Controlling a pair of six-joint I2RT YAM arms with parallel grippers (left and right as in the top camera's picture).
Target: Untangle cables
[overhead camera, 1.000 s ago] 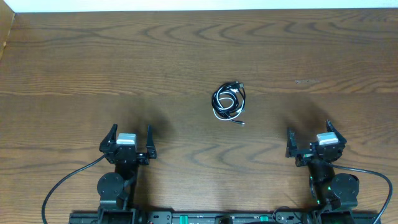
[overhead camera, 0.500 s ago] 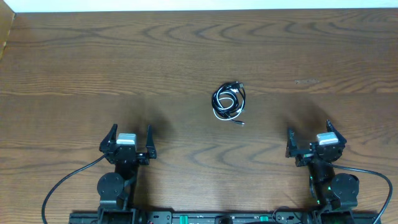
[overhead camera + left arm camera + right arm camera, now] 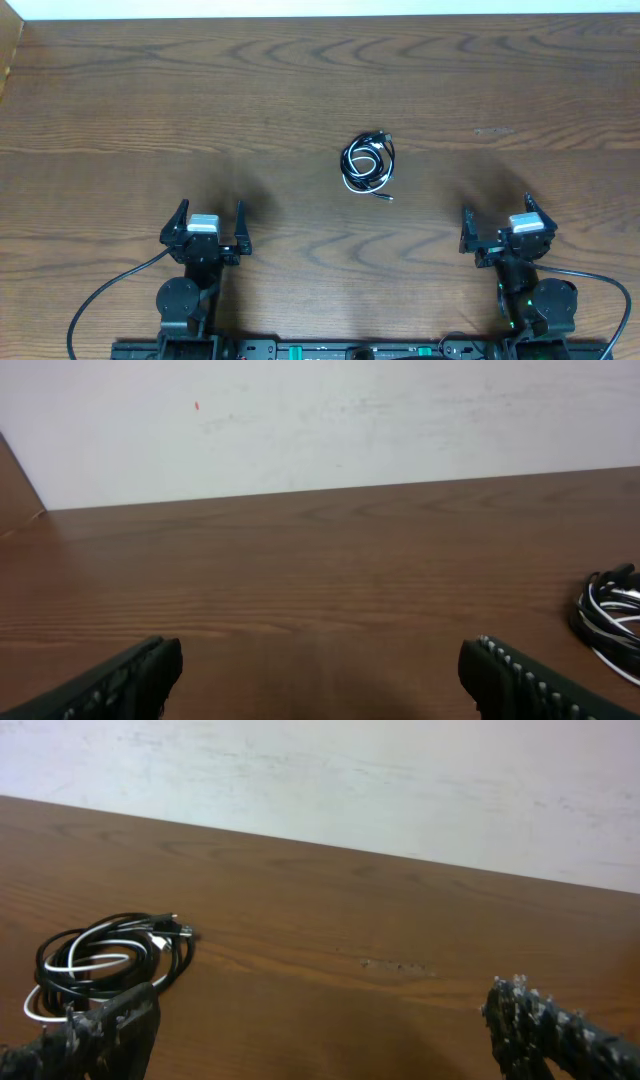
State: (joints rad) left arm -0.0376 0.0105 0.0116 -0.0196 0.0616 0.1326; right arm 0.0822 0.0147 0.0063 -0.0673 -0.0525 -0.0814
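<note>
The black and white cables [image 3: 367,164] lie coiled together in one small bundle on the wooden table [image 3: 300,90], right of centre. The bundle also shows at the right edge of the left wrist view [image 3: 610,610] and at the left of the right wrist view [image 3: 105,960]. My left gripper [image 3: 208,222] is open and empty near the front left, well short of the bundle. My right gripper [image 3: 497,224] is open and empty near the front right, also apart from the bundle. Wide-spread fingertips [image 3: 150,670] [image 3: 530,1015] show in each wrist view.
A white wall [image 3: 320,420] stands behind the table's far edge. Thick black arm wires [image 3: 100,295] [image 3: 600,280] run along the front near the arm bases. A brown side panel [image 3: 10,45] shows at the far left corner.
</note>
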